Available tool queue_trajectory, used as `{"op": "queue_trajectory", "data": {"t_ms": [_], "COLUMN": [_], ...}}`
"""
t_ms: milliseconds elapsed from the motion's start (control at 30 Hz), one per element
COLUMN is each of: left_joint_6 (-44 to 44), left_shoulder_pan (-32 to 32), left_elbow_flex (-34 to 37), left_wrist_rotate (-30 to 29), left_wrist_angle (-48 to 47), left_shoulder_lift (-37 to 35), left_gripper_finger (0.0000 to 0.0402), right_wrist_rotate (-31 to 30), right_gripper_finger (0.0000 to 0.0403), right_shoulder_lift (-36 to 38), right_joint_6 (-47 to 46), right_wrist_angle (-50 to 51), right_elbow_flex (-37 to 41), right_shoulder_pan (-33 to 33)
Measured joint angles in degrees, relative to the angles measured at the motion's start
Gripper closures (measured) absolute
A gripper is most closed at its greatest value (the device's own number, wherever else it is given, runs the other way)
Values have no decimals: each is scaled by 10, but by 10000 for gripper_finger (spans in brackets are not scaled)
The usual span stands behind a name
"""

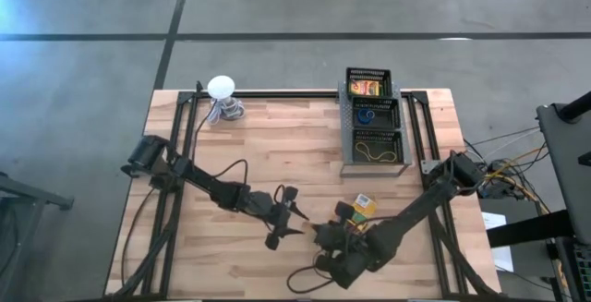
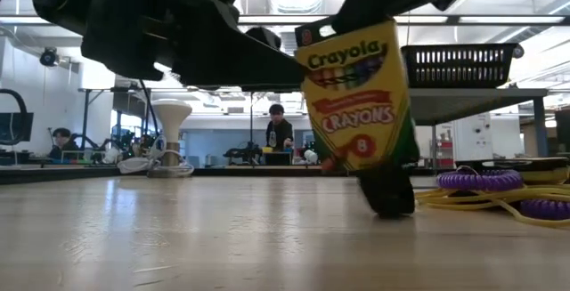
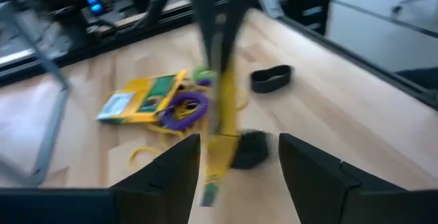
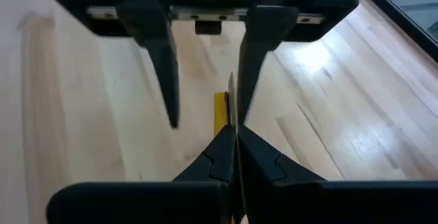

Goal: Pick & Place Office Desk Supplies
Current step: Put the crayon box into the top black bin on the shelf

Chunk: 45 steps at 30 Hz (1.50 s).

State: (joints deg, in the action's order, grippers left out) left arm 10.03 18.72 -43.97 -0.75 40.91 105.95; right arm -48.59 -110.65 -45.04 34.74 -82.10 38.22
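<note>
A yellow-and-green Crayola crayon box (image 2: 356,95) stands nearly upright and slightly tilted just above the table, near its front middle. My right gripper (image 4: 233,148) is shut on it. My left gripper (image 3: 239,176) (image 1: 294,217) is open; its fingers stand on either side of the same box (image 3: 219,135), which I see edge-on. A second crayon box (image 3: 140,97) (image 1: 363,205) lies flat on the table. Beside it are a purple ring (image 3: 185,107) and yellowish rubber bands (image 2: 481,204). My right gripper pinches the crayon box between its two shut fingers, on a thin edge (image 4: 222,111) of it. In the low view a dark band on the table shows at the box's lower end. The box hangs below the fingers, tilted, its printed face toward the table's near edge.
A black three-compartment tray (image 1: 347,122) stands at the far right, holding a box (image 1: 367,88), a blue ring (image 1: 367,115) and rubber bands (image 1: 374,150). A white ball-topped object (image 1: 222,88) stands at the far edge. A small black band (image 3: 270,79) lies on the wood. People sit in the room behind.
</note>
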Motion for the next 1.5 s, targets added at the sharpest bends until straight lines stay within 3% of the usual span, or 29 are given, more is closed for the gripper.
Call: {"op": "queue_trajectory", "data": {"t_ms": [167,300,600,800,1033,1167,1367,1500], "left_joint_6": [-26,-33,-44,-92,-131,-133,-139,-146], "left_shoulder_pan": [0,0,0,0,-3,1,2,2], "left_elbow_flex": [0,-1,-2,-3,-58,-81,-79,-78], "left_wrist_rotate": [-29,-28,-27,-27,-29,-30,-30,-38], "left_wrist_angle": [0,3,0,-48,-258,-304,-302,-302], "left_shoulder_lift": [0,0,0,-10,-44,-43,-42,-42], "left_gripper_finger": [203,228,376,369,363,362,361,361], "right_wrist_rotate": [-13,-15,-18,58,111,169,258,264], "right_gripper_finger": [394,394,387,321,223,187,168,200], "right_shoulder_lift": [0,-1,2,48,59,55,55,55], "right_joint_6": [10,11,26,45,16,38,91,94], "right_wrist_angle": [-10,-11,-13,-3,4,-55,-143,-144], "right_elbow_flex": [1,1,1,0,46,79,109,110], "right_shoulder_pan": [-2,-2,-5,-5,-26,-64,-107,-116]}}
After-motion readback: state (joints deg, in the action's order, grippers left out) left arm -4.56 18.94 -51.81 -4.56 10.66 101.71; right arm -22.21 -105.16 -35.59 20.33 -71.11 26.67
